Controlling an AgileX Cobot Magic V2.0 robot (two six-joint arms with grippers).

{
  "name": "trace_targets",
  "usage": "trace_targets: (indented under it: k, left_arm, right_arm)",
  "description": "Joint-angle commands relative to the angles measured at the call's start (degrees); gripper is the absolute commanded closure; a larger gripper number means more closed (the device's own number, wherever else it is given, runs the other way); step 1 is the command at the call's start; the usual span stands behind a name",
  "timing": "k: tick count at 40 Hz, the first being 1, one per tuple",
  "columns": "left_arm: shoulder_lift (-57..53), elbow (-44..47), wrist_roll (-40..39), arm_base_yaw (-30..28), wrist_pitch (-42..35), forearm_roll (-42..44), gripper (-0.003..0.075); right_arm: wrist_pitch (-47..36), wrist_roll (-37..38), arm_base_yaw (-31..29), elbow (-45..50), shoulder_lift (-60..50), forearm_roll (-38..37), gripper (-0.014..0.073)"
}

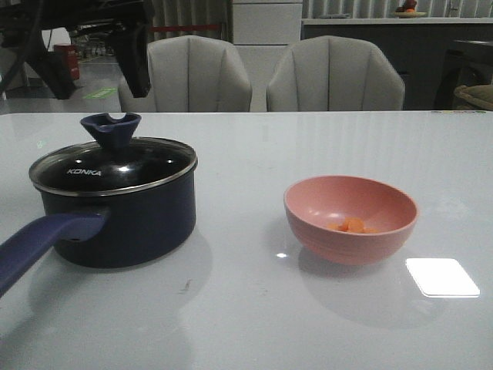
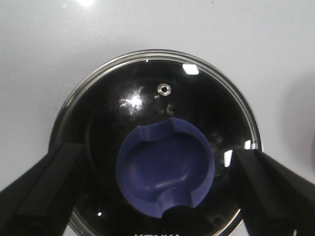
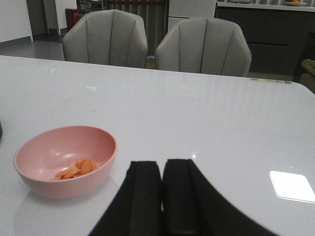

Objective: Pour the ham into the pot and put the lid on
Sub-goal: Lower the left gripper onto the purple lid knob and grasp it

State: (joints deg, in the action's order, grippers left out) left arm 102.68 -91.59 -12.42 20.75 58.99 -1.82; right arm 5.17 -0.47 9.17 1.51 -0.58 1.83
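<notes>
On the table, front view: the lid sits on the pot; right of the pot, apart, the pink bowl holds the ham.
Left wrist view: my left gripper spread wide, straddling the lid's knob.
Right wrist view: my right gripper pressed together, empty, near the bowl.

Open left claw hangs above the lid, fingers flanking its blue knob.

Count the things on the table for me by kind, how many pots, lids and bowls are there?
Pots: 1, the pot
Lids: 1, the lid, sitting on the pot
Bowls: 1, the pink bowl, with the ham chunks inside
Total: 3
</notes>
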Motion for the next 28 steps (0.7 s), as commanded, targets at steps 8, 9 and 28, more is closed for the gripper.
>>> trace_targets:
  k: [8, 9, 28]
  left_arm:
    - [1.83, -6.39, -2.31, 0.89, 2.86, 0.62, 0.0103]
    - [1.95, -6.39, -2.31, 0.89, 2.98, 0.62, 0.0103]
    - [4.71, -6.39, -3.38, 0.89, 6.49, 0.5, 0.0103]
  right_arm:
    - [-4.79, -0.12, -0.4, -0.28, -1.17, -0.58, 0.0445]
    - [-4.79, -0.12, -0.4, -0.28, -1.17, -0.58, 0.0445]
    - [-4.79, -0.12, -0.4, -0.28, -1.17, -0.58, 0.0445]
